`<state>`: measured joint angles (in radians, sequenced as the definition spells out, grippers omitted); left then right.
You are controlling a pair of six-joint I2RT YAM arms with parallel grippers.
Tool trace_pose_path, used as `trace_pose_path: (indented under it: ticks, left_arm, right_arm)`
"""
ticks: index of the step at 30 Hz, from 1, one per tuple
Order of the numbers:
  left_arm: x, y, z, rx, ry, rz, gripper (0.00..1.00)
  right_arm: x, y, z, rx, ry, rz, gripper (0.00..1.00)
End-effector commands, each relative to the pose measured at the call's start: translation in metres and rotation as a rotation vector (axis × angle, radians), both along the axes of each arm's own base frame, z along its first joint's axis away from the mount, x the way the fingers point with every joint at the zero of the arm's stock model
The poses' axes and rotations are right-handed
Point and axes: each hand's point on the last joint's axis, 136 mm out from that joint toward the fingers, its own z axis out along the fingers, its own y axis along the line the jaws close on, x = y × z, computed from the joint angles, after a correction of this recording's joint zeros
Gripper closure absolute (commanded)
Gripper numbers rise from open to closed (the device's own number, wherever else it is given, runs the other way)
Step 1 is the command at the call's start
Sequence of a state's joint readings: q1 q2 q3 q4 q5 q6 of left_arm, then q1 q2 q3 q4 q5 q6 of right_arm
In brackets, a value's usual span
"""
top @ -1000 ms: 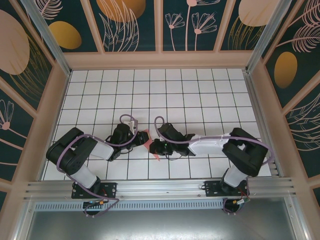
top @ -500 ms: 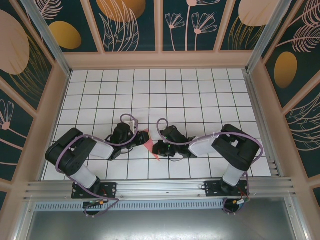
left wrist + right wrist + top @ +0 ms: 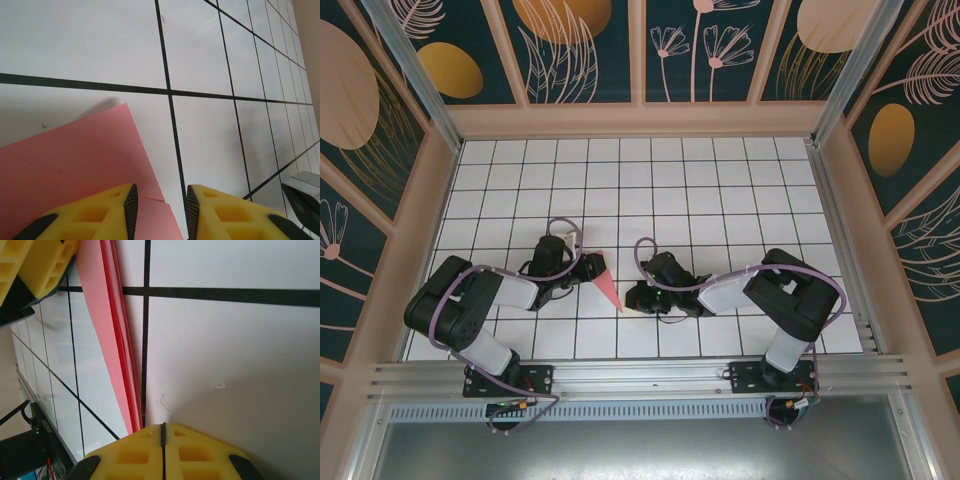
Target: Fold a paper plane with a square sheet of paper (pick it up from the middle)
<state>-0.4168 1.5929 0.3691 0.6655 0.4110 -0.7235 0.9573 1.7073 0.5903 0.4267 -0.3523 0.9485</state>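
Quick compare with a second ago: seeing the left claw point(image 3: 588, 268) backed off to the left, no longer crowded nose to nose with the right claw point(image 3: 632, 297). Also seeing the right arm point(image 3: 790, 295) reaching a bit lower than back then. Found the paper plane point(image 3: 607, 287) out in the open now, lying on the worktop point(image 3: 720, 180) between the two claws as a slim pink dart, wide end far, sharp tip pointing near and slightly right. Earlier, mostly buried under the two claws, with just a bit of pink poking out.

On to the left claw, looking through its wrist cam: yellow fingers point(image 3: 100, 217) standing partly apart, with a clear gap and nothing pinched in it. Pink paper lying flat underneath, ahead of the finger on the left of that view, its edge running into the gap. Can't tell whether a fingertip actually touches the paper.

Right claw, from its own cam: pads point(image 3: 200, 450) pressed tight together, just a thin seam, gripping nothing. Stacked folded edges of the plane running down the left side of that view, ending right beside one pad. Touching or a hair off, can't tell. Spotted the other claw's yellow fingers up in the top-left corner there, at the far end of the paper.
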Motion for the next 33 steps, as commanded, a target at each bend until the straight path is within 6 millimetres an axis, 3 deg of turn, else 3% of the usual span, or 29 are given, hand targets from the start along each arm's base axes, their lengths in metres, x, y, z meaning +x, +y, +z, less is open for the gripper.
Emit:
trace_pose_path:
  ticks: [1, 7, 11, 16, 20, 22, 26, 33]
  left_arm:
    - [-0.015, 0.015, -0.028, 0.08, 0.097, 0.012, 0.65]
    - [-0.028, 0.014, -0.033, 0.042, 0.13, 0.003, 0.66]
    - [-0.034, 0.015, -0.034, 0.024, 0.143, 0.01, 0.67]
    - [-0.034, 0.014, -0.033, 0.014, 0.147, 0.012, 0.67]
    - [-0.035, 0.012, -0.03, -0.001, 0.148, 0.007, 0.67]
    - [-0.036, 0.012, -0.029, -0.009, 0.149, 0.005, 0.67]
    - [-0.037, 0.012, -0.026, -0.017, 0.147, 0.005, 0.67]
    - [-0.031, 0.02, -0.02, 0.005, 0.095, 0.056, 0.67]
  right_arm:
    - [-0.035, -0.032, -0.044, -0.187, 0.139, 0.03, 0.91]
    - [-0.006, -0.011, 0.007, -0.131, 0.001, -0.01, 0.91]
    - [0.004, 0.022, 0.039, -0.059, -0.072, 0.021, 0.9]
    - [0.018, 0.05, 0.048, -0.038, -0.097, 0.018, 0.9]
    - [0.026, 0.067, 0.036, -0.05, -0.08, 0.02, 0.9]
    - [0.032, 0.065, 0.025, -0.087, -0.071, -0.003, 0.9]
    - [0.03, 0.053, -0.004, -0.158, -0.031, -0.011, 0.91]
    - [0.0, 0.019, -0.044, -0.272, 0.067, 0.014, 0.95]
